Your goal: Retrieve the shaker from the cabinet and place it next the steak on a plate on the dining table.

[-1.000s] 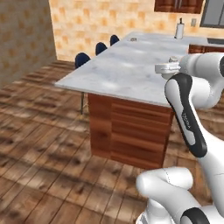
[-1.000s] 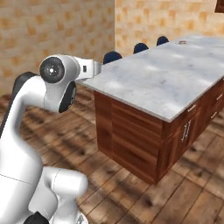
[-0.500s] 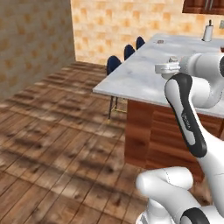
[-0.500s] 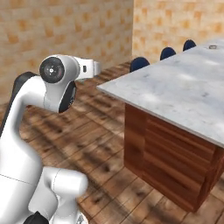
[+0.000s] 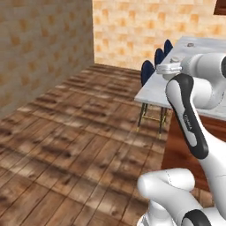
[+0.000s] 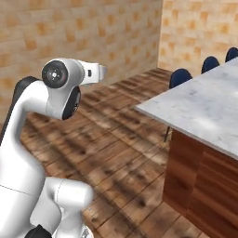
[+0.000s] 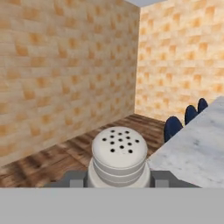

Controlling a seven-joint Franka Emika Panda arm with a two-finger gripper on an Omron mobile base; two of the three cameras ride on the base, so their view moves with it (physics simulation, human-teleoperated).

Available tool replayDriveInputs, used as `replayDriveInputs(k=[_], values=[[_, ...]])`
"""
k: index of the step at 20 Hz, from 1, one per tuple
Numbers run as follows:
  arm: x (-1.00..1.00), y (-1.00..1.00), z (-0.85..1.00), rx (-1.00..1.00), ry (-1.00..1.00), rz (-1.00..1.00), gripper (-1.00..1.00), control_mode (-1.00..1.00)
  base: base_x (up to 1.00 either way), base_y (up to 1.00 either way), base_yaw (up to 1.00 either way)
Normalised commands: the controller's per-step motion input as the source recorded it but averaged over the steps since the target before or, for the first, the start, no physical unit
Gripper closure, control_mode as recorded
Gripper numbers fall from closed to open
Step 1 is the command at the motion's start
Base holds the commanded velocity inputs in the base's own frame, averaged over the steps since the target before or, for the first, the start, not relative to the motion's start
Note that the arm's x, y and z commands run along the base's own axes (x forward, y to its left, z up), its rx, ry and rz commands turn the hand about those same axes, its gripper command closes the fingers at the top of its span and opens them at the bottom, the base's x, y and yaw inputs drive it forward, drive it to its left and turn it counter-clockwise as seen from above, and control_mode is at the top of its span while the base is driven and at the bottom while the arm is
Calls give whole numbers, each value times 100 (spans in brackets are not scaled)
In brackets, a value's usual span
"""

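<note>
The pale grey shaker (image 7: 119,155), with its dotted rounded cap, stands upright between my two dark fingertips (image 7: 74,178) in the hand view. My gripper (image 7: 119,178) is shut on it, held up in the air. The dining table (image 5: 154,88) with its marble top lies to the right of my arm; its near corner (image 6: 204,104) is beside and ahead of my hand, and its edge (image 7: 197,148) is right of the shaker. A tiny pale thing (image 5: 190,44) lies far back on the slab, too small to tell. Steak and plate can't be made out, and only a corner of a wall cabinet shows.
Dark blue stools (image 5: 148,70) line the table's far side (image 6: 180,76) (image 7: 173,126). The table's reddish wooden base (image 6: 200,176) stands close on the right. Wooden floor (image 5: 66,132) stretches to the left up to the tan brick walls (image 7: 65,78).
The whole picture has shifted: the base has moved, so the table has slid right in both base views and more floor and wall show. The arm keeps its pose.
</note>
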Motion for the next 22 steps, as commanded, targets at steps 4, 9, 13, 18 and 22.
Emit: replayDriveInputs(k=[4,9,13,18,22], values=[[0,0,0,0,0,0,100,100,74,42,0],[0,0,0,0,0,0,100,100,89,43,-7],[0,0,0,0,0,0,100,100,100,39,-20],[0,0,0,0,0,0,100,100,98,31,-25],[0,0,0,0,0,0,100,100,100,29,-29]])
